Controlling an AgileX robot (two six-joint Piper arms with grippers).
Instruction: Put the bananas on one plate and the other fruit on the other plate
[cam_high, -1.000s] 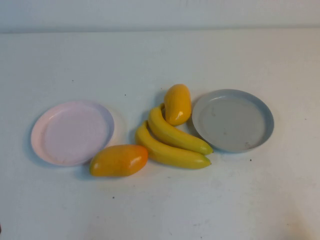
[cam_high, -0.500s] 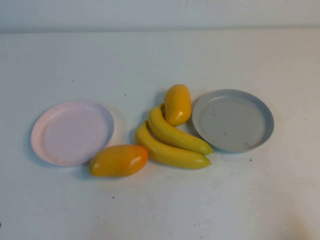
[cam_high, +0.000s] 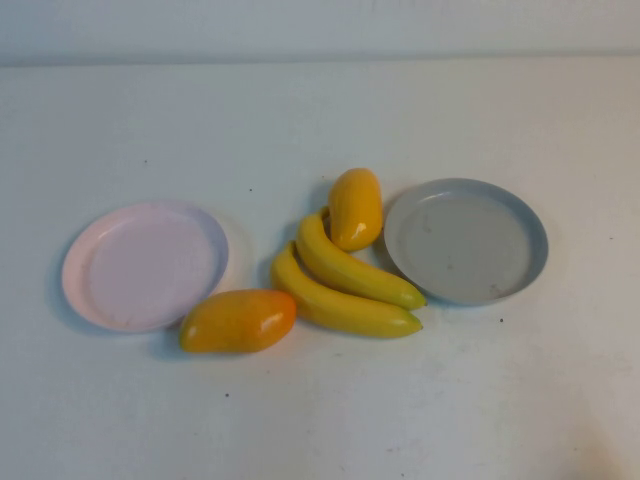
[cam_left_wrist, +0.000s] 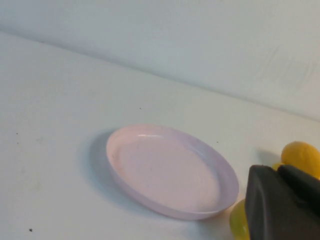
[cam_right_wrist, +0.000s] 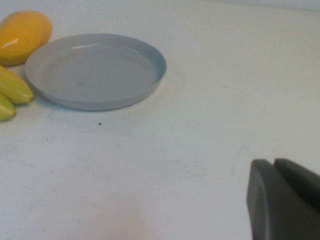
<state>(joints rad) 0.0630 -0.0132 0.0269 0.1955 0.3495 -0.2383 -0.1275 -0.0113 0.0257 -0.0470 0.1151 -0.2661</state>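
No plate or fruit has moved. High view: bananas (cam_high: 345, 285) and both mangoes (cam_high: 355, 207) on the table (cam_high: 320, 420) between pink plate (cam_high: 143, 264) and grey-blue plate (cam_high: 466, 240). Left wrist: left gripper (cam_left_wrist: 280, 200) pressed together beside pink plate (cam_left_wrist: 170, 170). Right wrist: right gripper (cam_right_wrist: 282, 197) closed, well apart from grey-blue plate (cam_right_wrist: 95, 70)

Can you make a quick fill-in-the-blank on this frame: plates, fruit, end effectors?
1. Both plates hold ____ fruit.
2. The two bananas lie side by side nearer the ____ plate.
3. One mango lies touching the rim of the ____ plate; the other mango sits between the bananas and the other plate.
4. The left end effector and right end effector are both ____.

Missing: no; grey; pink; shut
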